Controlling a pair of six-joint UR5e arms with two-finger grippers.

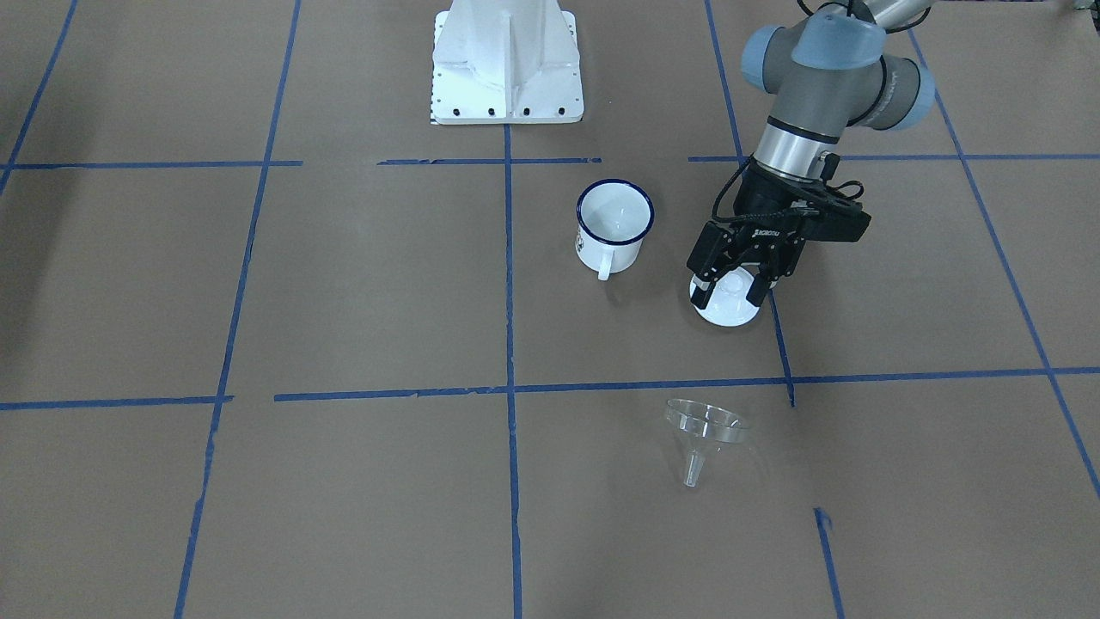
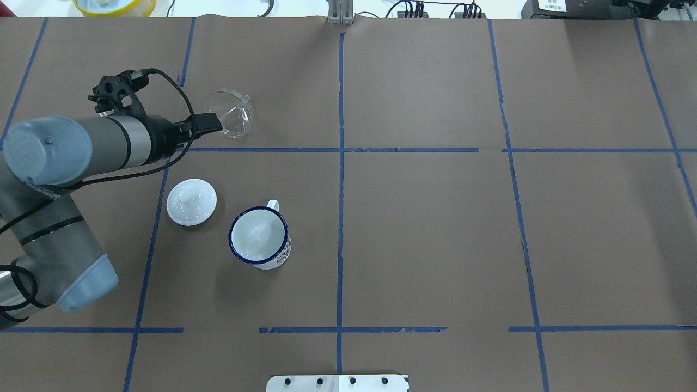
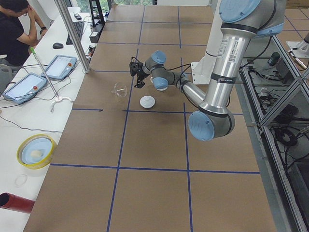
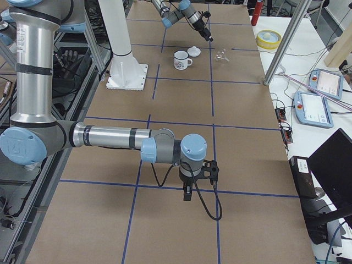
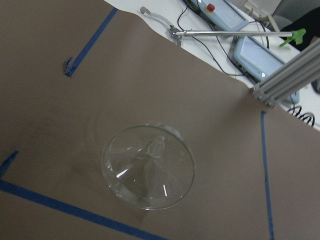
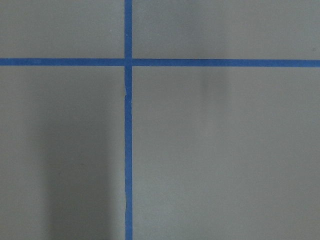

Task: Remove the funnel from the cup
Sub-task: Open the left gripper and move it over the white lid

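The funnel (image 1: 705,430) lies on its side on the table, out of the cup (image 1: 614,225) and well apart from it, spout pointing away. The left gripper (image 1: 730,288), jaws spread and empty, hangs between cup and funnel (the right gripper (image 4: 187,193) is far from the cup, and it is spread too).

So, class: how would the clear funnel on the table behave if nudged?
The funnel lies tilted on its round rim and spout, so it would probably roll in an arc. Thin and clear, it looks light, stiff and perhaps slippery to grip.
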